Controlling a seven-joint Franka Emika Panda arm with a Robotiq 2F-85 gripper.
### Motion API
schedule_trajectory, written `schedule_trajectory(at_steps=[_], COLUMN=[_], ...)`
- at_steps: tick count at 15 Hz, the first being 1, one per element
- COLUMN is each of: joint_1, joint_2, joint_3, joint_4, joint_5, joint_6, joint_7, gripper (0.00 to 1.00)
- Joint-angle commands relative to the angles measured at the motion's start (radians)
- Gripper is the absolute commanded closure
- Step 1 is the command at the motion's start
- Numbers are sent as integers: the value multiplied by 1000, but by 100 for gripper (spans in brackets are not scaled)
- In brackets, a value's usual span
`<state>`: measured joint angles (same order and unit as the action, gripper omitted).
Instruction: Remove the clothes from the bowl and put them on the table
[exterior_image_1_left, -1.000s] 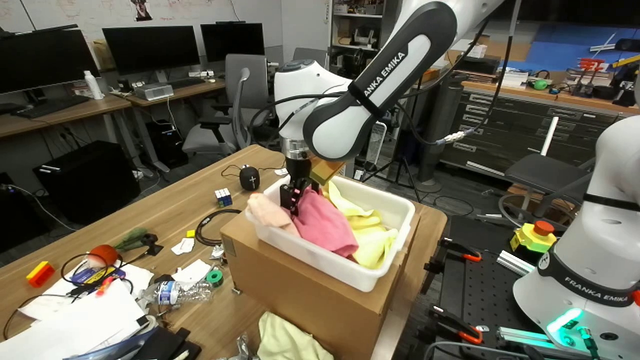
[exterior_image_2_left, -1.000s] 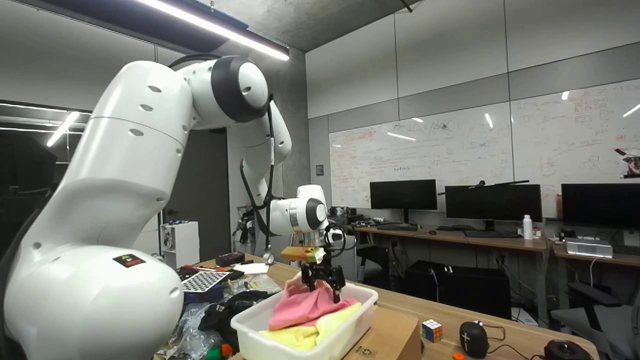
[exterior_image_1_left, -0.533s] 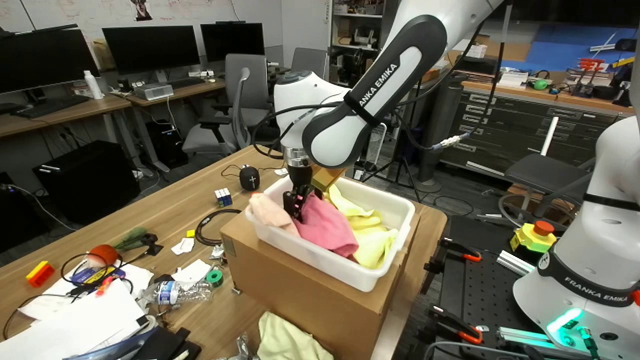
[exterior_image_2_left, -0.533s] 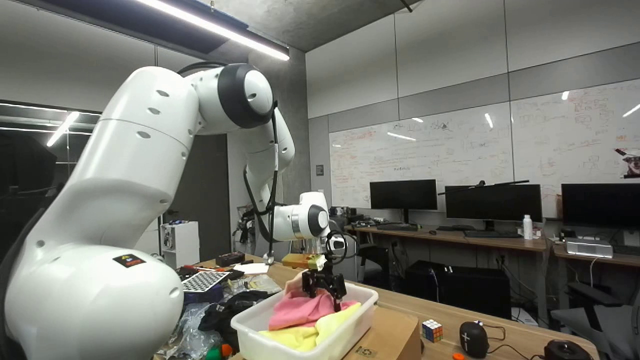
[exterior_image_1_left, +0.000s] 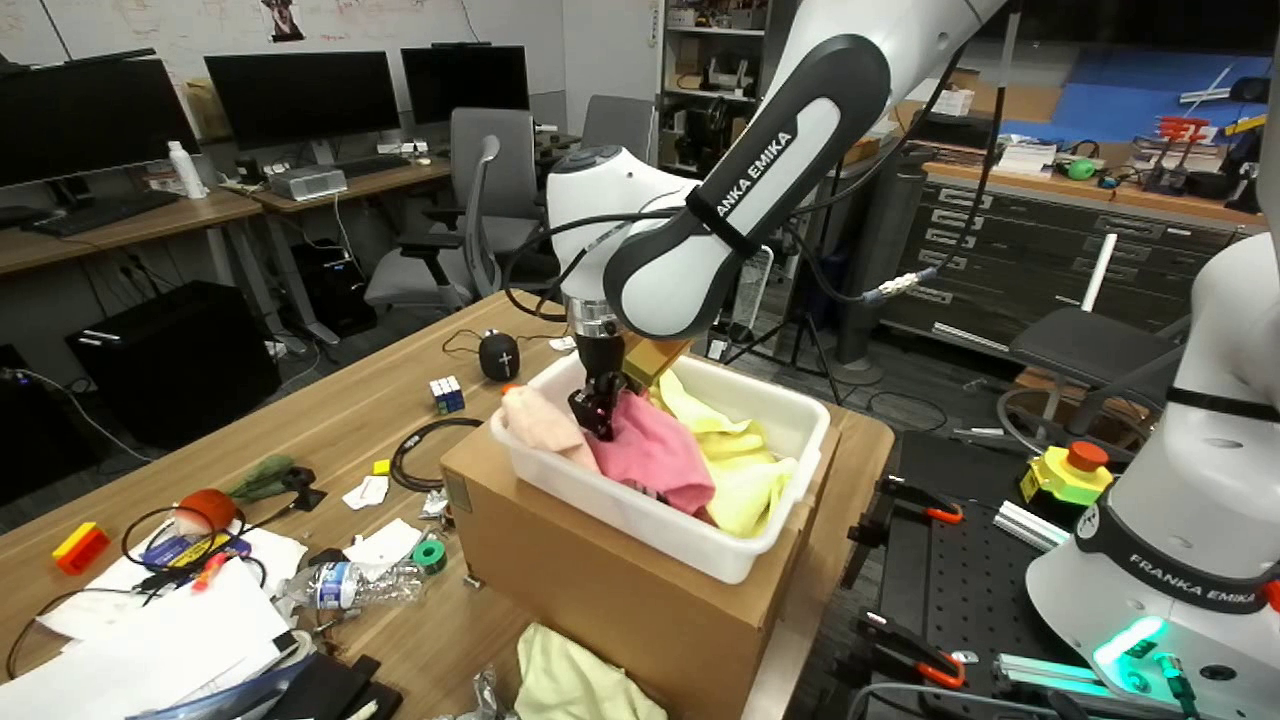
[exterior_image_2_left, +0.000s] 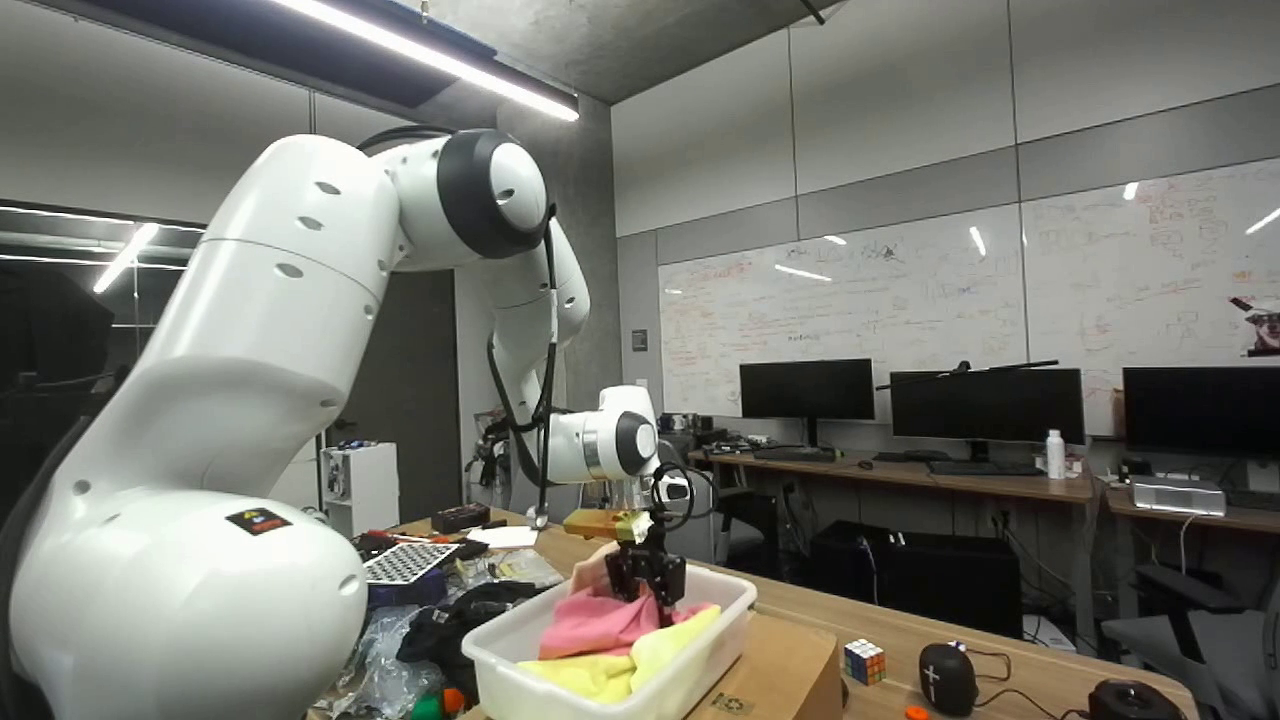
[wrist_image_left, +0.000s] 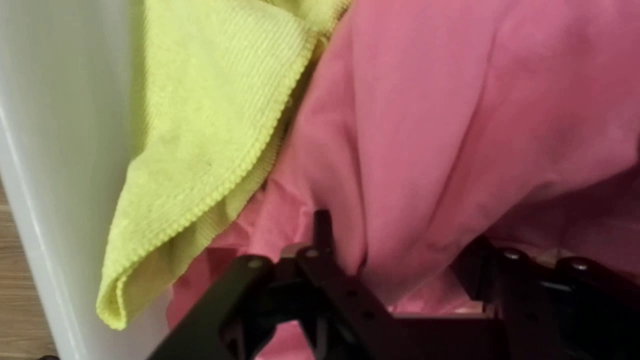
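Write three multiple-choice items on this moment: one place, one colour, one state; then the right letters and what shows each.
1. What does the white plastic tub stand on?
A. a chair
B. a cardboard box
C. the floor

2. What colour is the cloth between the jaws of the gripper?
A. yellow
B. blue
C. pink

3. How does the clear plastic bottle rest?
A. on its side
B. upright
C. upside down

1: B, an exterior view shows the box under the tub.
2: C, the wrist view shows pink folds there.
3: A, an exterior view shows it lying flat.
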<state>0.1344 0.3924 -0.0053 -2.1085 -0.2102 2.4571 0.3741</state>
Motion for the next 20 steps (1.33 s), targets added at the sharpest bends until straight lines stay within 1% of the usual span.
schedule_trajectory(at_steps=[1, 4, 6, 8, 9, 13, 16, 18, 20], joint_1=[2, -7, -13, -19, -21, -14, -9, -11, -13], joint_2=[14, 7, -6, -31, -53, -164, -261, -320, -361], joint_3=[-3, 8, 17, 29, 35, 48, 63, 79, 93], joint_4=[18, 18, 19, 16, 10, -27, -57, -73, -62], joint_5=[30, 52, 75, 109, 126, 152, 152, 175, 220], joint_6=[-25, -49, -66, -83, -89, -75, -47, -35, -42], joint_7=[-31, -59, -85, -122, -141, -172, -163, -168, -182], gripper=[72, 95, 97, 94, 94, 94, 94, 94, 94])
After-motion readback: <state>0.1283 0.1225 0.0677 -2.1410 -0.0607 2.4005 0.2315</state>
